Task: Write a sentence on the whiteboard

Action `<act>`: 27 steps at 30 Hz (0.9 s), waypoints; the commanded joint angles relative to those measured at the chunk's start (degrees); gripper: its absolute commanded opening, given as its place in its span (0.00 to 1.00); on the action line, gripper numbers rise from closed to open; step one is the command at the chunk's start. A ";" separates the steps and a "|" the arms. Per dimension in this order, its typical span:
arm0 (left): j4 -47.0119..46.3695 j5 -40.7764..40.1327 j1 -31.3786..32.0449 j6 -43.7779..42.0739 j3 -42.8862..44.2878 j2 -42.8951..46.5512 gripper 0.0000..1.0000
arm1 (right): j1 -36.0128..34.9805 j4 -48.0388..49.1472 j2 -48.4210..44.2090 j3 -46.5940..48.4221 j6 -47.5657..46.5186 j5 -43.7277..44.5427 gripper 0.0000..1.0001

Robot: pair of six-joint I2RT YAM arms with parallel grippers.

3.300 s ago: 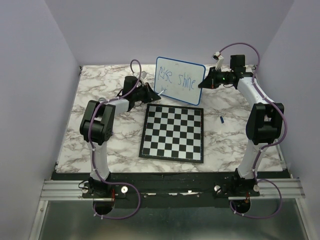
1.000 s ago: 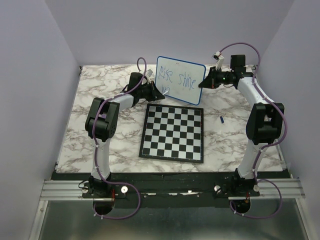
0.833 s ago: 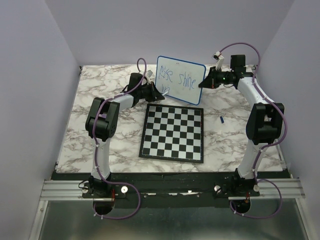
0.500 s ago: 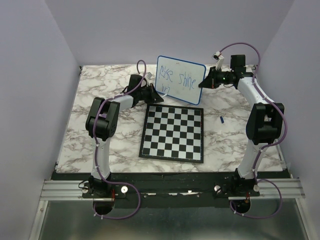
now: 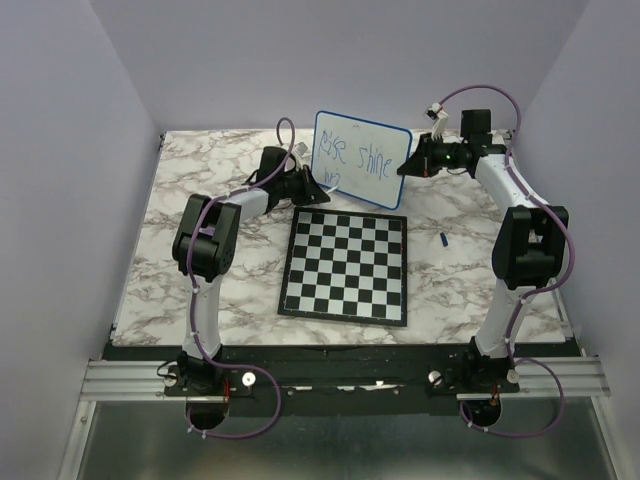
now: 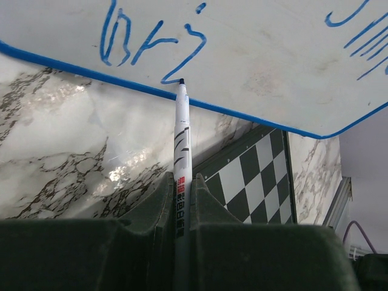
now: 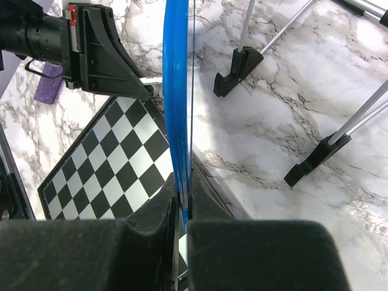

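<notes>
White marker pen (image 6: 181,133) is pinched by left claw (image 6: 180,185), tip on blue-rimmed whiteboard (image 6: 260,60); board edge is clamped by right claw (image 7: 183,203). Light, even tip pressure is advised.

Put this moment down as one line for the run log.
left jaws: shut on marker, tip on whiteboard near lower rim | right jaws: shut on whiteboard edge | sentence: second line partly written

Blue handwritten "Rise shine" on the whiteboard (image 5: 385,186), "bri" below it, small print on the marker (image 6: 182,139) unreadable
</notes>
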State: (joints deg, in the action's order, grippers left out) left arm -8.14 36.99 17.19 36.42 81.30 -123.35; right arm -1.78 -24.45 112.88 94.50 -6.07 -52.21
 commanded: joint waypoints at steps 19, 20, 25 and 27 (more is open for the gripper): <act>-1.70 2.91 1.88 -0.12 2.28 2.15 0.00 | -0.15 0.89 0.59 -0.46 -0.61 -2.37 0.00; -1.53 2.91 1.88 -0.04 2.72 2.06 0.00 | -0.15 0.89 0.59 -0.46 -0.61 -2.37 0.00; -1.00 2.91 1.88 0.05 3.87 0.66 0.00 | -0.15 0.89 0.50 -0.46 -0.70 -2.37 0.00; -0.82 2.91 1.88 0.05 4.66 0.22 0.00 | -0.24 0.98 0.50 -0.46 -0.70 -2.38 0.00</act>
State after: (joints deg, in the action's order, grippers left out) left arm -9.96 38.44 18.87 36.49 83.64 -121.21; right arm -1.78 -24.23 112.88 94.50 -6.04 -52.23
